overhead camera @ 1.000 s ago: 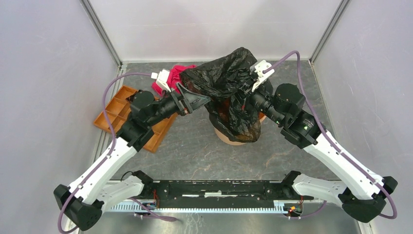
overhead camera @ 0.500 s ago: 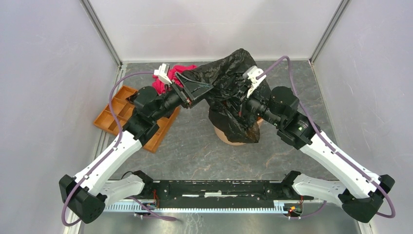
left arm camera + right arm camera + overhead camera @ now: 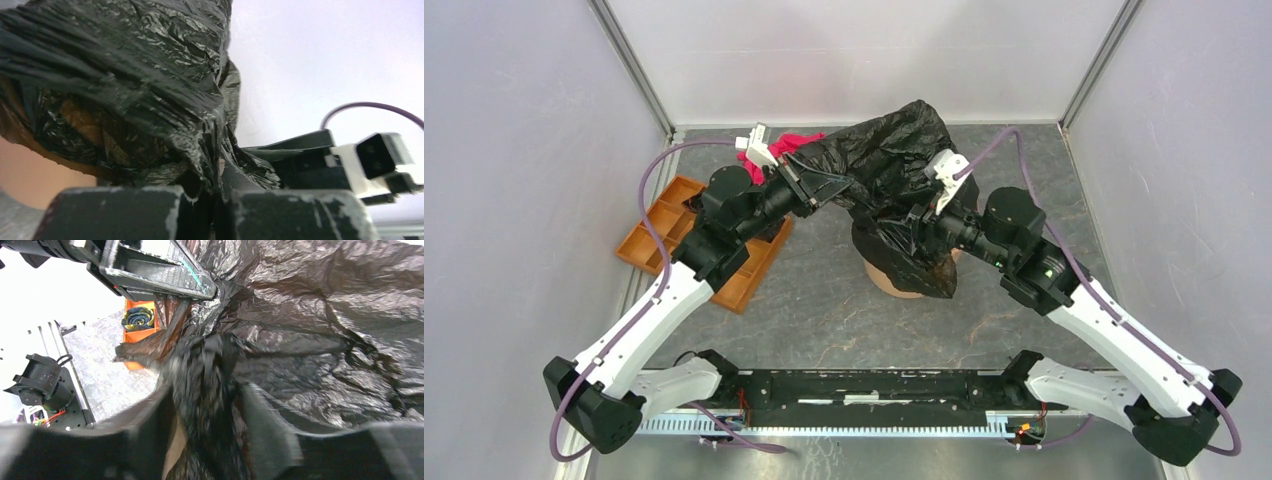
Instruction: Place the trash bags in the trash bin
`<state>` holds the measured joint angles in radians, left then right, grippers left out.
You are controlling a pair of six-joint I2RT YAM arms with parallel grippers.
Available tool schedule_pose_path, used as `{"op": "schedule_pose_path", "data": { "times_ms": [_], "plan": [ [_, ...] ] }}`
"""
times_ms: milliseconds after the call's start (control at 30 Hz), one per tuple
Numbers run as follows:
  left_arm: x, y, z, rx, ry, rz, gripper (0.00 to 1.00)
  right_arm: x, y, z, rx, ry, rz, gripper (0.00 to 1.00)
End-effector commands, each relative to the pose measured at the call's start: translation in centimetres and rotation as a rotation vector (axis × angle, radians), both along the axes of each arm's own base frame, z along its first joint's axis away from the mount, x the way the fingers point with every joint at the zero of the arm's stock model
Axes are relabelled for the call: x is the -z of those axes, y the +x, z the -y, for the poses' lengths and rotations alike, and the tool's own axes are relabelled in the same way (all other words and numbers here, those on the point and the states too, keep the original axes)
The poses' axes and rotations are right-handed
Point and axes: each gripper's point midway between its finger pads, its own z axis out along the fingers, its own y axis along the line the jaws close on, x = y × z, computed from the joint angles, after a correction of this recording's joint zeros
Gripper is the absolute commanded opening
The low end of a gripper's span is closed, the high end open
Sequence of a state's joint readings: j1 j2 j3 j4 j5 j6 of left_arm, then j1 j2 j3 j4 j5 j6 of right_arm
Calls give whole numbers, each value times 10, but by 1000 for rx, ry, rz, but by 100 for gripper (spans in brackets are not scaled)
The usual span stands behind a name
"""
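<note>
A large black trash bag point(image 3: 894, 160) is draped over the orange trash bin point(image 3: 896, 287), hiding all but the bin's lower wall. My left gripper point(image 3: 846, 184) is shut on a pinch of the bag's film at its left side; the left wrist view shows the film point(image 3: 125, 75) squeezed between the jaws of that gripper point(image 3: 220, 194), with the bin wall point(image 3: 27, 172) below left. My right gripper point(image 3: 916, 214) sits against the bag's front. In the right wrist view it point(image 3: 207, 390) stands open, a loose bunch of film point(image 3: 300, 340) still lying between its spread fingers.
A flat orange compartment tray point(image 3: 662, 236) lies left of the bin under the left arm. A pink-red cloth point(image 3: 792, 144) sits behind the left gripper. Walls enclose the table on three sides, and the arm bases line the near edge.
The left gripper has closed on the bag's left side. The right gripper has opened, releasing its pinch. The bag's top has sagged slightly and stretched toward the left.
</note>
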<state>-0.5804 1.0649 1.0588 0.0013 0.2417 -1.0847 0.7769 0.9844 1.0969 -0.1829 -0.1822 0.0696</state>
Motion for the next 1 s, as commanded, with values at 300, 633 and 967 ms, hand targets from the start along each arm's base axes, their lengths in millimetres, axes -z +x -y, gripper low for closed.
{"op": "schedule_pose_path", "data": {
  "times_ms": [300, 633, 967],
  "plan": [
    [11, 3, -26, -55, 364, 132, 2, -74, 27, 111, 540, 8, 162, 94],
    [8, -15, -13, 71, 342, 163, 2, -113, 137, 92, 592, 8, 109, 98],
    [5, -18, -13, 90, 358, 198, 2, -37, 182, 42, 338, -82, -111, 83]
  ]
}}
